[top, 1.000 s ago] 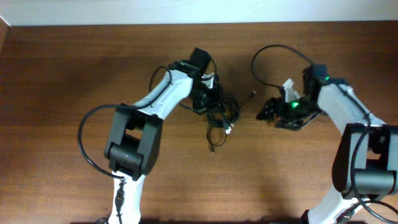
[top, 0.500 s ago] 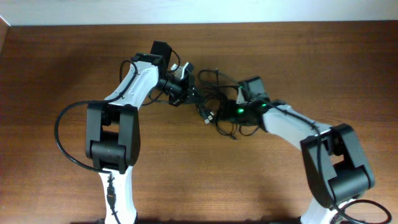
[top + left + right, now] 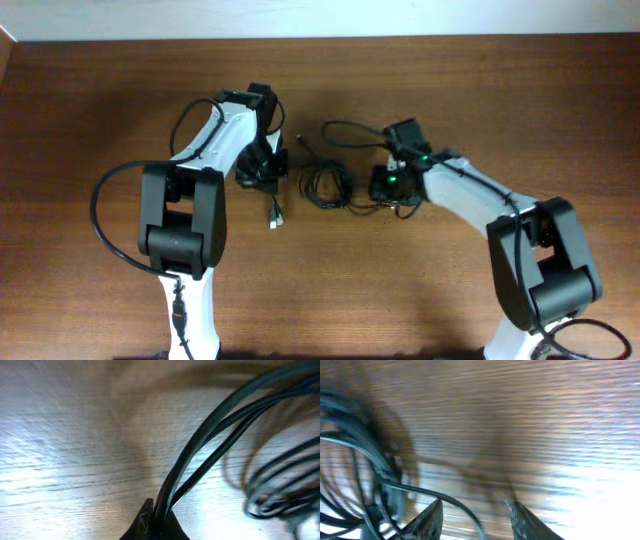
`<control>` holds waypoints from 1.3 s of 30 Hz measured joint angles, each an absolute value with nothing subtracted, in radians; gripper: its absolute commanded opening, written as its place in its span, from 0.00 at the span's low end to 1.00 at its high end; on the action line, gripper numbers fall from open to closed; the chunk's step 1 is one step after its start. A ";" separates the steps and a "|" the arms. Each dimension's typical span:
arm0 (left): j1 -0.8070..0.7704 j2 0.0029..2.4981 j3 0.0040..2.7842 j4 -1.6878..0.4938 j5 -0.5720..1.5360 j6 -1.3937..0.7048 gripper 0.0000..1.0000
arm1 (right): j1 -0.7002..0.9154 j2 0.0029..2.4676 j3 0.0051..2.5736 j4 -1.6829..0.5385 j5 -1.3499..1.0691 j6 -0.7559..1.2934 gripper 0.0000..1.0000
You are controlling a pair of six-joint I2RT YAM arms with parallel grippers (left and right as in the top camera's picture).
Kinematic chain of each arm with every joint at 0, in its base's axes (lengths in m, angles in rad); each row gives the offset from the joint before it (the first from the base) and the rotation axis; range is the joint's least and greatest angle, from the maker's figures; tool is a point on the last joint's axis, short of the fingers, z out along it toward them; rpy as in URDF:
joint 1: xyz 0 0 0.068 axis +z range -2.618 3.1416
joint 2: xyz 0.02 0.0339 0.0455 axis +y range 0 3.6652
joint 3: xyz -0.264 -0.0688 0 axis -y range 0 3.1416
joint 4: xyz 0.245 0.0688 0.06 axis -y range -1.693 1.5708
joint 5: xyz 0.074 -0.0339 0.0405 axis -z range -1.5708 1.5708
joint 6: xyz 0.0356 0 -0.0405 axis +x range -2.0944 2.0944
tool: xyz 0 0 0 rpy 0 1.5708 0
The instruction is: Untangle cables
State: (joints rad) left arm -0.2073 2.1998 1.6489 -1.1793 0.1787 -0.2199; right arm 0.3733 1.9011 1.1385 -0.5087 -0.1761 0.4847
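Observation:
The cables are thin black cords. A small coil (image 3: 325, 186) lies mid-table between my two grippers. My left gripper (image 3: 263, 175) is shut on a few cable strands (image 3: 210, 445), pinched at the jaw tips (image 3: 159, 522). A loose end with a light plug (image 3: 273, 218) trails toward the front. The coil shows blurred at the right of the left wrist view (image 3: 280, 485). My right gripper (image 3: 386, 186) is open just right of the coil, low over the table. One cord (image 3: 447, 499) runs between its fingers (image 3: 476, 520). More looped cords (image 3: 355, 460) lie to its left.
Another thin cord (image 3: 350, 127) arcs from behind the coil toward the right arm. The brown wooden table (image 3: 480, 90) extends all round. A thick black wire (image 3: 105, 210) loops out from the left arm.
My left gripper has moved left and toward the front with cable strands in it. The tangle has spread into a small coil in the middle. The right gripper has shifted only slightly.

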 measured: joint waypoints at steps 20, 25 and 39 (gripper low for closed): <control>-0.252 2.206 1.950 -1.439 0.076 -0.186 0.68 | 0.249 1.924 1.361 -0.890 -0.514 0.253 0.52; -0.318 2.206 1.935 -1.271 0.138 -0.116 0.72 | 0.115 1.924 1.361 -0.970 -0.514 0.232 0.52; -0.431 2.206 1.733 -1.048 0.144 -0.094 0.29 | 0.081 1.924 1.361 -1.033 -0.514 0.149 0.52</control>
